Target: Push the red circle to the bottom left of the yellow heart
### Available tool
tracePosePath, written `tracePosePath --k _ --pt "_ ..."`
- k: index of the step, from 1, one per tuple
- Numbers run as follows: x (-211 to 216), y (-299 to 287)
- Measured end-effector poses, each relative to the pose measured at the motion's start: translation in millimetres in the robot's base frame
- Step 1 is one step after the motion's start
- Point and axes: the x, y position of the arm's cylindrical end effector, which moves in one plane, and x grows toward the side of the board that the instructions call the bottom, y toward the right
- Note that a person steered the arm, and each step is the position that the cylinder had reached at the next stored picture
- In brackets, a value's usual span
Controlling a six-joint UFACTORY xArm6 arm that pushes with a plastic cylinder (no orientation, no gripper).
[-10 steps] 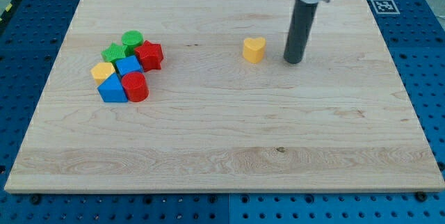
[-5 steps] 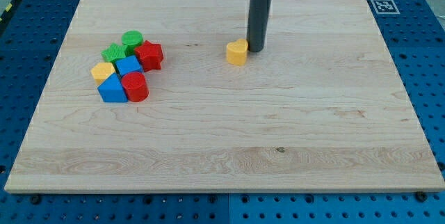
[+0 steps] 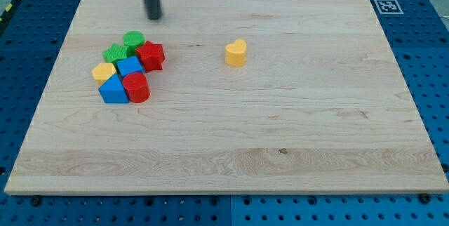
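Wooden worktop (image 3: 280,128) on blue pegboard (image 3: 435,78). Cluster at view's left: green circle (image 3: 133,41), green star (image 3: 114,53), red star (image 3: 151,55), blue cube (image 3: 129,67), yellow hexagon (image 3: 103,71), blue triangle (image 3: 112,90), touching. Marker tag (image 3: 388,5) top right.

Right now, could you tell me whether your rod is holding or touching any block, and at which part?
Nothing is held. My tip stands free on the board, above the green circle toward the view's top, touching no block.
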Motion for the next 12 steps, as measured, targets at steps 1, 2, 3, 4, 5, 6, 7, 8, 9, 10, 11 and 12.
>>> tracePosePath --k 1,2,3,4,5,6,7,8,9,10,11,12 --pt "5 -68" --pt "55 -85" --pt "121 -95" --pt "171 -113" --pt "186 -121" --pt "186 -115" --pt "186 -62" --pt "186 8" --pt "186 75" --pt "186 108" --pt "186 120" --pt "196 110"
